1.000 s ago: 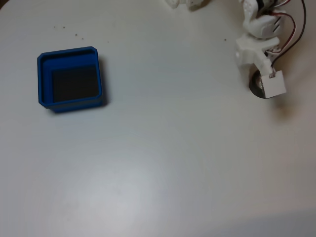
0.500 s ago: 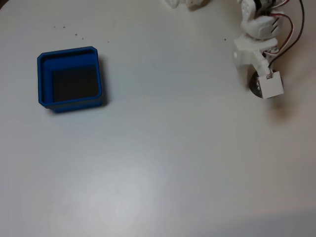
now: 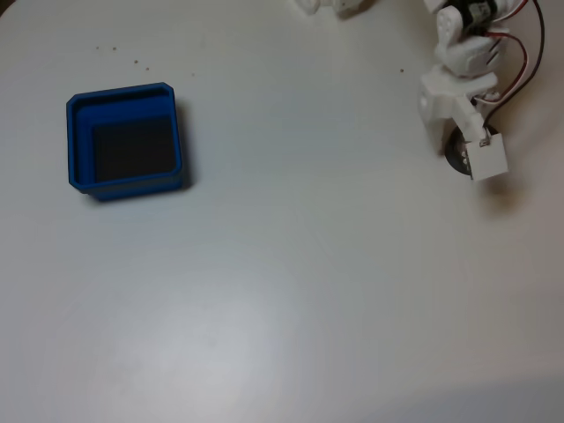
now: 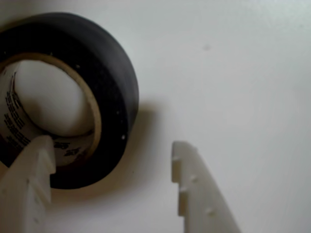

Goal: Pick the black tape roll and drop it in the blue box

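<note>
In the fixed view the white arm reaches down at the far right of the pale table, its wrist block and a small square white camera housing hanging over the black tape roll, of which a dark crescent shows at the left of that housing. Red and black wires loop off the arm toward the right edge. The blue box sits well apart on the left side of the table, resting flat, its bright blue walls framing a dark square floor with nothing in it. A few tiny dark specks dot the table beyond the box. In the wrist view the black tape roll lies flat on the table at the upper left, its pale inner core printed with small dark lettering around the hole. The gripper comes in from the bottom edge with its two white fingers spread apart: the left fingertip lies over the near part of the roll's core and hole, while the right finger stands outside the roll on bare table, just beside its outer wall, so the roll's near-right wall lies between them. The fingers are not closed on the roll.
</note>
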You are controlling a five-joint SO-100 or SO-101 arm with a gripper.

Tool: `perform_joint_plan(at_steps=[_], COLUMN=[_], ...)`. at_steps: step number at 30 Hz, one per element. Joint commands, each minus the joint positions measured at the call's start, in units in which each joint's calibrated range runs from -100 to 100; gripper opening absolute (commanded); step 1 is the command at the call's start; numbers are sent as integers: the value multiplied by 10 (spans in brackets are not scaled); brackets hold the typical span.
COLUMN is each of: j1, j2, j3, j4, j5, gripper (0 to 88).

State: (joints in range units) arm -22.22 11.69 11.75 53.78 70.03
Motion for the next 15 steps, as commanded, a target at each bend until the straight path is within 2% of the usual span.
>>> perform_joint_plan(at_steps=[1, 15], j1=[0, -25], j2=[-6, -6], j3=[-39, -38], j4=[-1, -1], j5=[2, -5], gripper=[223, 223])
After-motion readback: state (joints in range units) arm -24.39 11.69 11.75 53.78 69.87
